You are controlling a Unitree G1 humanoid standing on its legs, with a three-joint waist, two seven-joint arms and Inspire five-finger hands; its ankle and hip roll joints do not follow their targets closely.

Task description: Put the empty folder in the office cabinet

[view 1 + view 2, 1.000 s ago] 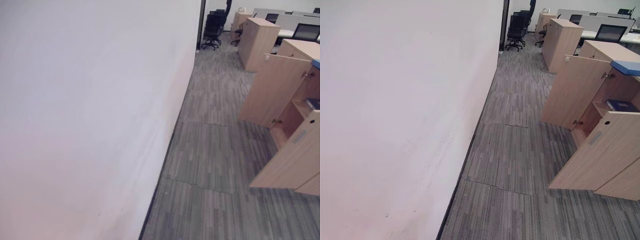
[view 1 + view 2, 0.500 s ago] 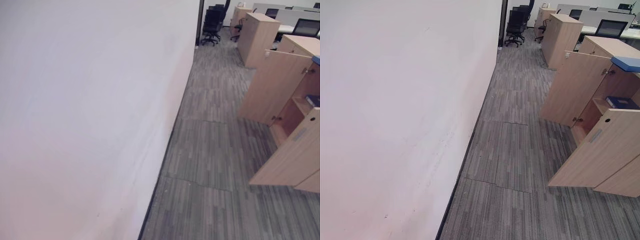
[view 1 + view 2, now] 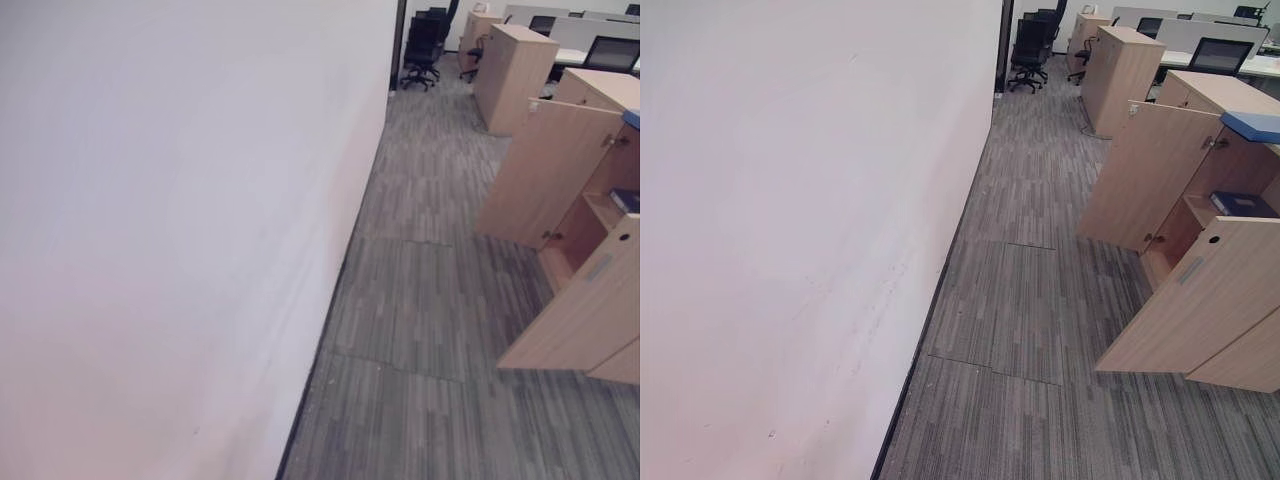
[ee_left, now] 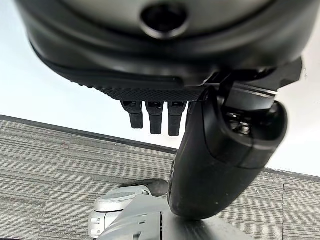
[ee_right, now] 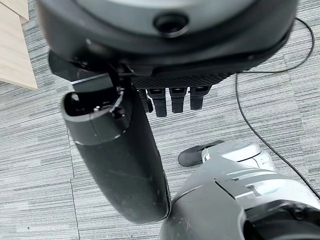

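Open-doored office cabinet (image 3: pixel 1200 250) beside the carpeted aisle, a blue folder (image 3: pixel 1238 203) shelved inside; left hand (image 4: pixel 200 150) and right hand (image 5: pixel 130 150) hang with fingers relaxed, empty.

Big white wall (image 3: pixel 180 240) boxes in the left hand (image 4: pixel 165 55) side. Grey carpet (image 3: pixel 1030 300) ahead is open. On the right hand (image 5: pixel 165 50) side, the office cabinet (image 3: pixel 1200 240) has doors (image 3: pixel 1185 300) swung out into the aisle, blue folder (image 3: pixel 1238 203) probably on its shelf.
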